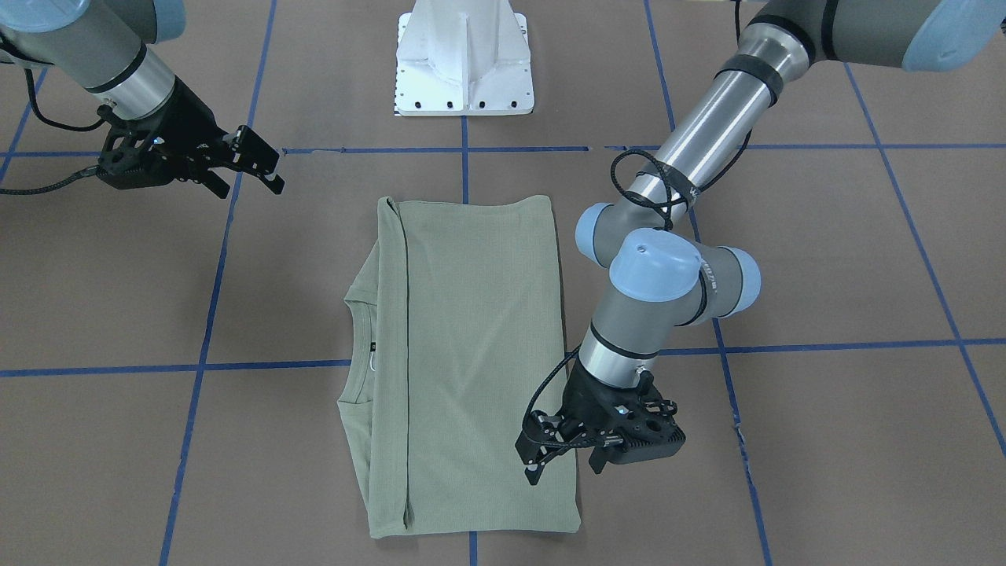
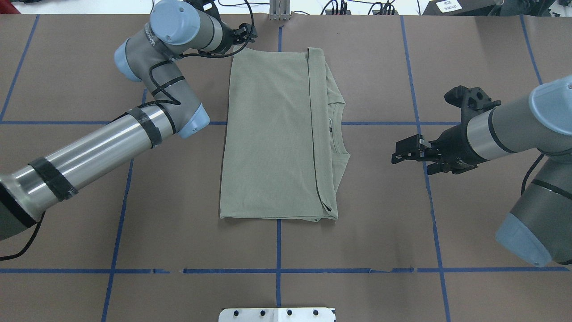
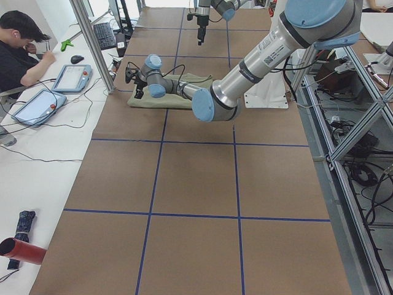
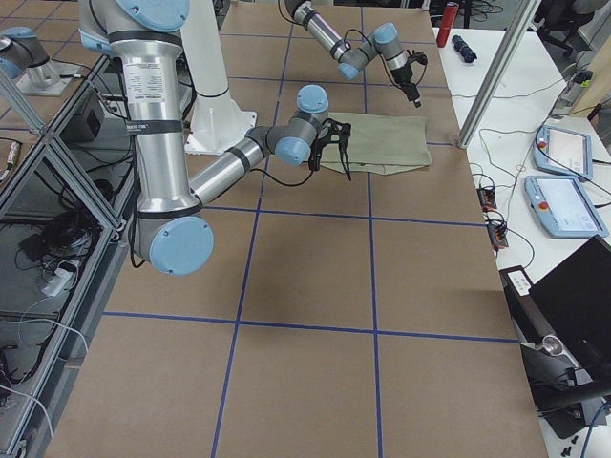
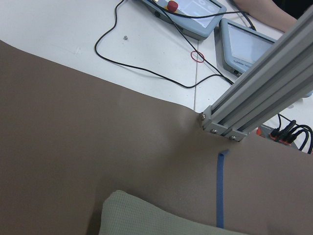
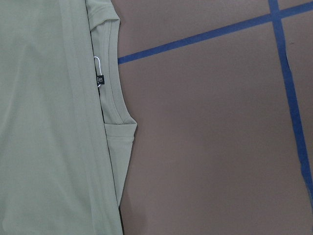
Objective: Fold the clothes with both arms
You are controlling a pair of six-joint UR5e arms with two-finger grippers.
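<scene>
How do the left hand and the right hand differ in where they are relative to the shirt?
The left hand hangs by the green shirt's far corner, at its plain folded edge. The right hand is apart from the shirt, on the side of its collar. The left arm reaches to the operators' end of the shirt, while the right arm ends nearer the robot. Both hands are open and empty.

One green shirt (image 2: 272, 134) lies on one table (image 2: 380, 223). There are two robot arms, the left arm (image 2: 89, 156) and the right arm (image 2: 514, 129). They carry two grippers, the left gripper (image 1: 564, 468) and the right gripper (image 1: 250, 189). There is one white pedestal (image 1: 464, 63). The far desk holds two tablets, a first tablet (image 3: 70, 77) and a second tablet (image 3: 37, 106), and one person (image 3: 18, 58) sits there.
</scene>
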